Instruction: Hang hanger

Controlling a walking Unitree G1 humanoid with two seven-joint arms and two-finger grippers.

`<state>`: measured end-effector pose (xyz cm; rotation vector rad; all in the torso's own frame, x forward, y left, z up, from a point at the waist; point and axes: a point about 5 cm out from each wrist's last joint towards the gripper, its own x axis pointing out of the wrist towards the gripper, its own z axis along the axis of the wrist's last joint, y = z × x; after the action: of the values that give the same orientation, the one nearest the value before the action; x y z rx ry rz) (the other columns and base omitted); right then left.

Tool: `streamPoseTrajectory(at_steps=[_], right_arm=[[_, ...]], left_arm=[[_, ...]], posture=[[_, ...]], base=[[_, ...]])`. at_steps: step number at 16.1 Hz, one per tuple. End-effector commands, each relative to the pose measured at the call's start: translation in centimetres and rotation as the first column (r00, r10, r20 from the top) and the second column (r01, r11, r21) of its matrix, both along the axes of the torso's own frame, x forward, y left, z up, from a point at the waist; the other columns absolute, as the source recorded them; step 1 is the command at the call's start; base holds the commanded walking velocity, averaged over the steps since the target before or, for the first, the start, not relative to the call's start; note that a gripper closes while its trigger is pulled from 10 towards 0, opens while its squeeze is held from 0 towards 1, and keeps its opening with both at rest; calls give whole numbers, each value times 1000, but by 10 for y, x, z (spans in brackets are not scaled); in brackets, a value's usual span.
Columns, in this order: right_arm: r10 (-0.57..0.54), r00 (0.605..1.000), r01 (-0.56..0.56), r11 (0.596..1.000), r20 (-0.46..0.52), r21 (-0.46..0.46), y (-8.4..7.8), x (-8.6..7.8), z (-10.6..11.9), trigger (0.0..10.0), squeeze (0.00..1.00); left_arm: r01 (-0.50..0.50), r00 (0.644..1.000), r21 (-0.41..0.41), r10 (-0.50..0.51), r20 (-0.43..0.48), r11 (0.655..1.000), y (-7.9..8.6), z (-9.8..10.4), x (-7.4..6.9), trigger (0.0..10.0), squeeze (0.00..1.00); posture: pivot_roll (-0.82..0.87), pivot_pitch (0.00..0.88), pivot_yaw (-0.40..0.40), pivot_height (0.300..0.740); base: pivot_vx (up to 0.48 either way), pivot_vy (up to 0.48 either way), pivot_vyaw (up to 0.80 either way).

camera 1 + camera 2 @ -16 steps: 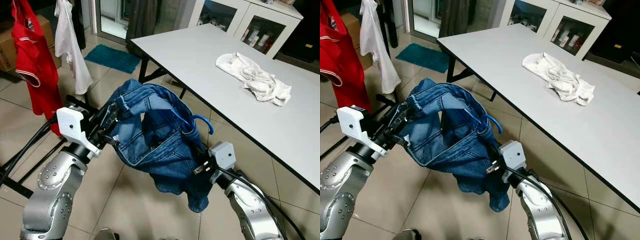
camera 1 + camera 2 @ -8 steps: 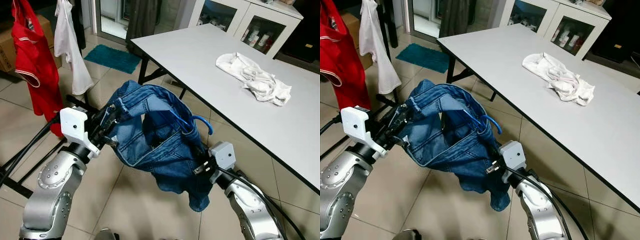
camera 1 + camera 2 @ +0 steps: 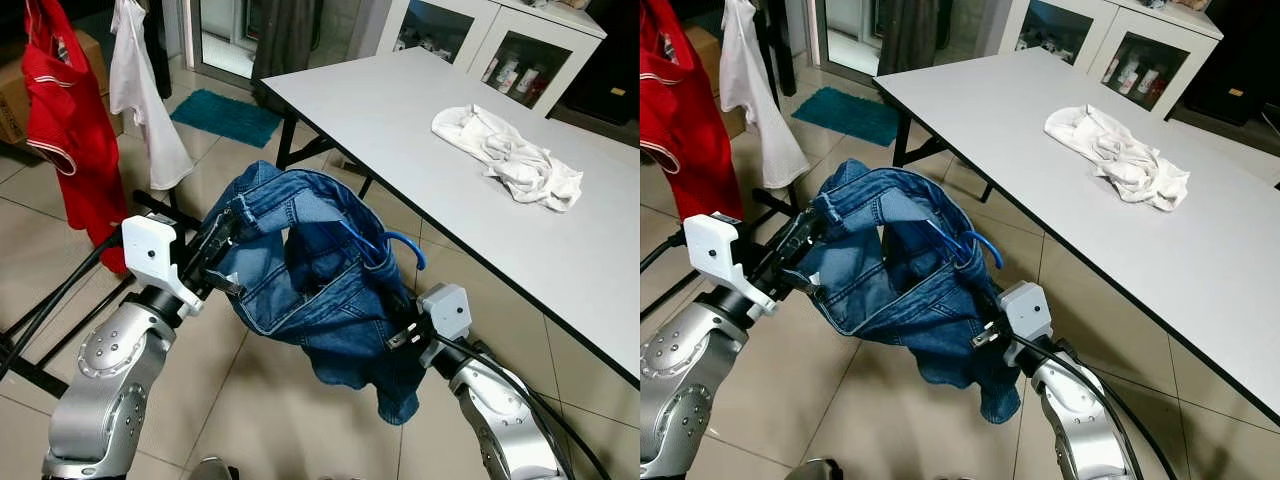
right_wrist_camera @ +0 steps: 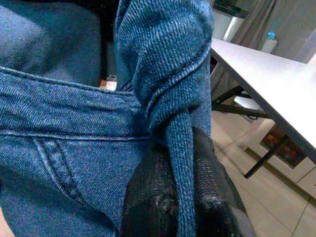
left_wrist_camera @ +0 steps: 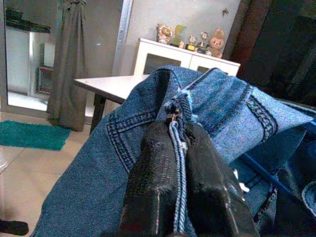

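- Your left gripper [image 5: 180, 148] clamped the jeans [image 3: 320, 290] waistband.
- Your right gripper [image 4: 180, 163] pinched the opposite edge, spreading them over the blue hanger [image 3: 385, 245] for hanging.

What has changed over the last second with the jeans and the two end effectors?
Very little. The left end effector has stayed in place, holding its edge of the blue jeans along. The right end effector stays clamped on a denim fold. The blue hanger still sits inside the jeans; the white cloth lies unmoved on the table.
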<state>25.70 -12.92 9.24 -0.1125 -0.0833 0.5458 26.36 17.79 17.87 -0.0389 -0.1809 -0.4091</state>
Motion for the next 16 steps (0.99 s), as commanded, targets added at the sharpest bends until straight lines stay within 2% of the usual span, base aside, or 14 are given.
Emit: streamPoseTrajectory(at_steps=[1,7,8,9,10,16], right_arm=[[-29,999,29,1000,34,6,-7,1,5,0,0],[-23,999,23,1000,33,9,-5,1,4,0,0],[-23,999,23,1000,33,10,-5,1,4,0,0],[-23,999,22,1000,33,10,-5,1,4,0,0],[-22,999,22,1000,34,10,-4,1,4,0,0],[-22,999,22,1000,33,8,-5,1,4,0,0]], left_arm=[[20,1000,-10,-20,16,1000,-4,3,-1,0,0],[13,1000,-6,-13,25,1000,-3,5,-2,0,0],[14,1000,-10,-13,17,1000,-3,4,-1,3412,0],[20,1000,-13,-20,13,1000,-4,4,-1,10000,263],[26,1000,-21,-26,10,999,-4,4,-2,10000,1000],[39,999,-21,-38,15,999,-5,4,-2,10000,1000]], posture=[[122,111,-152,740],[130,108,-150,740],[130,107,-150,740],[130,105,-149,740],[130,106,-148,740],[128,105,-149,740]], base=[[0,0,0],[0,0,0],[0,0,0],[0,0,0],[0,0,0],[0,0,0]])
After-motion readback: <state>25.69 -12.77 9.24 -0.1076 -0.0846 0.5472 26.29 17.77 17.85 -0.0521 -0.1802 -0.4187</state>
